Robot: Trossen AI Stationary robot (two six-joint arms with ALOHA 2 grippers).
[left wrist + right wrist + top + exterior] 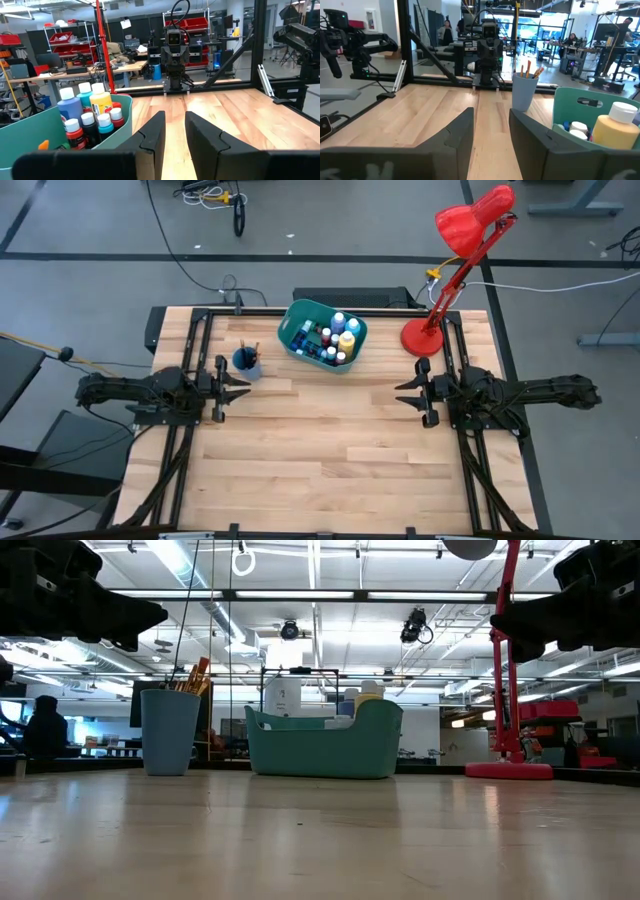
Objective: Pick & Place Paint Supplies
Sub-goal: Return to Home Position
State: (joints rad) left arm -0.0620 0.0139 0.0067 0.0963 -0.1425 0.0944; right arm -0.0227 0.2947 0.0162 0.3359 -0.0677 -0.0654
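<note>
Partly hidden: in the low view the wall of the teal bin (322, 745) covers the paint bottles (368, 692) except for a few tops above the rim. The blue cup (169, 730) likewise hides the brushes (195, 677) apart from their upper ends. Both arms are cut off at that view's top corners. Seen from above, the bottles crowd together and cannot be counted with confidence.

Bottles: small, pale-capped, some upright, others on their sides, and packed close. The left wrist view shows blue, yellow, red, black and teal bodies. Brushes: thin, standing on end, orange-brown at the top.

Containers: the bin sits at the far middle of the desk (330, 440) and holds every bottle seen. The cup stands just beside it, toward the left arm, and holds the brushes. A red lamp (440, 300) stands on the bin's other side.

Left gripper (245, 387) is raised near the cup, and right gripper (400, 395) is opposite, near the lamp base. They point at each other, jaws parted and holding nothing.
</note>
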